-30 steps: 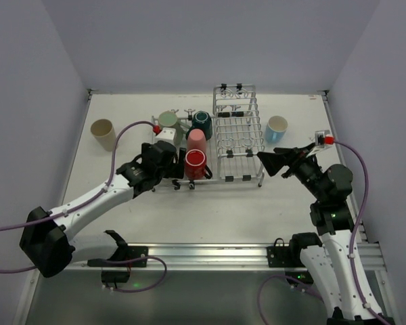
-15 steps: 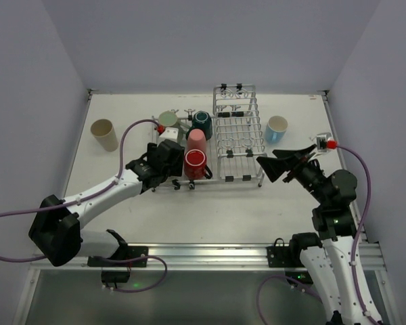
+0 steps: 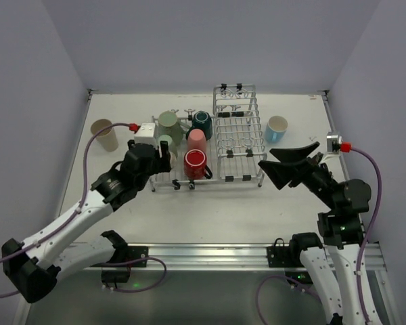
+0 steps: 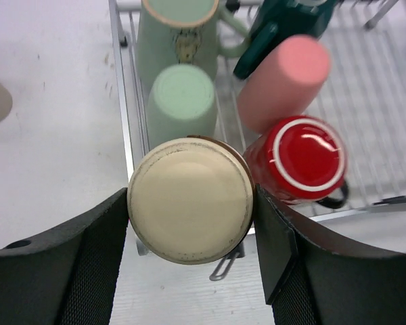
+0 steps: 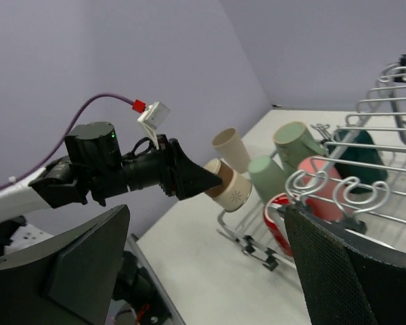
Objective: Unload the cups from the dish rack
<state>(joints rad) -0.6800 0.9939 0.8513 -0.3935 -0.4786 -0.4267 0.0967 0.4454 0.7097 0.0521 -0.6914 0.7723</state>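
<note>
A beige cup (image 3: 103,134) left of the dish rack (image 3: 238,115) and a light blue cup (image 3: 277,128) right of it are already unloaded. A cream cup (image 5: 229,189) is clamped by the left gripper (image 4: 191,203) at the rack's near-left corner; five more are left in it. The right gripper (image 3: 264,157) is spread wide.
</note>
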